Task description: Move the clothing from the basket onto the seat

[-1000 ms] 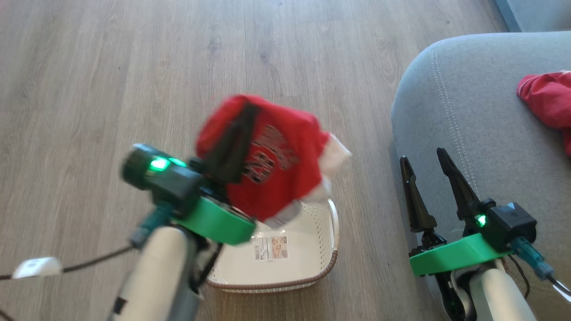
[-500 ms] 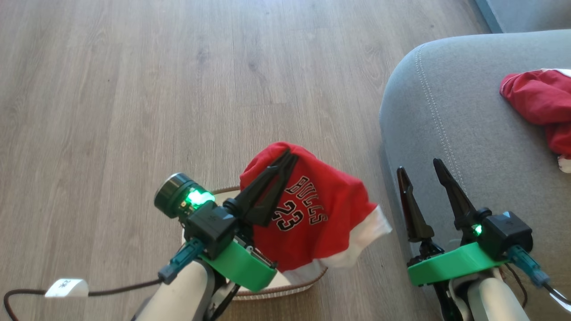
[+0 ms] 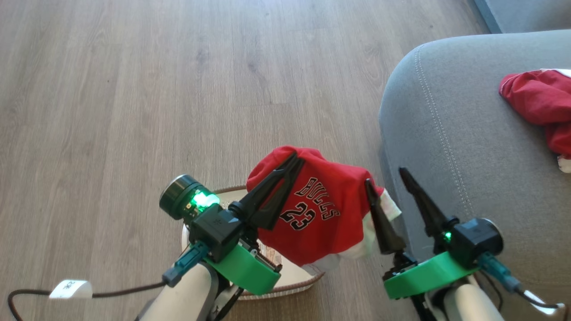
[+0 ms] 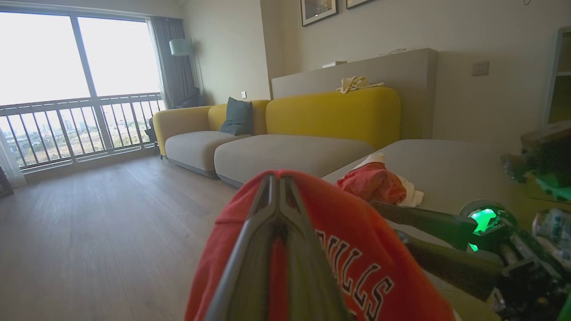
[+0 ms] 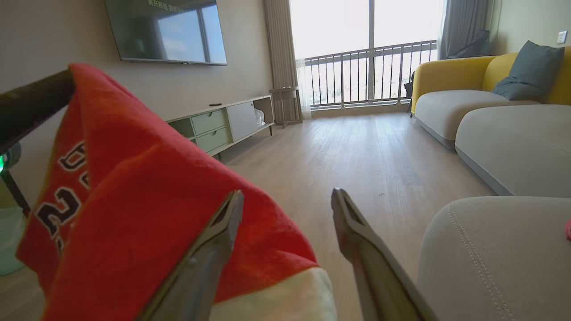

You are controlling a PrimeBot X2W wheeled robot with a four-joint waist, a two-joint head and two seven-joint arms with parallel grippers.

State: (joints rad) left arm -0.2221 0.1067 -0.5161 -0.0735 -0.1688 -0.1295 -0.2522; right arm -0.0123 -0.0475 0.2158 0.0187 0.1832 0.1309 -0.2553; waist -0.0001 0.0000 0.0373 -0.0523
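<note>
Jersey in the air, seat off to the right

The wood floor (image 3: pixel 134 111) takes up most of the head view. The grey seat (image 3: pixel 446 133) fills the right side, its rounded corner at the far left and pale stitching along its left side. A crumpled red garment (image 3: pixel 539 98) already lies on the seat's far right, well apart from both arms. The cream basket (image 3: pixel 308 284) sits on the floor at the bottom centre, largely hidden behind the left arm, and no fabric can be seen in the part that shows.

The red Bulls 23 jersey (image 3: pixel 321 209) hangs over the basket's right end, short of the cushion. It drapes from its top-left fold down and right to a white hem. The left gripper (image 3: pixel 292 162) is clamped tight on that fold, fingers pressed together with cloth between them. The right gripper (image 3: pixel 384 176) stands spread and empty; its nearer finger shows against the hem, the other over the seat's edge, and contact cannot be told.

So the seat lies to the jersey's right, past the right gripper. The left arm carries the load and, by my judgement, must swing rightward over the cushion before letting go
</note>
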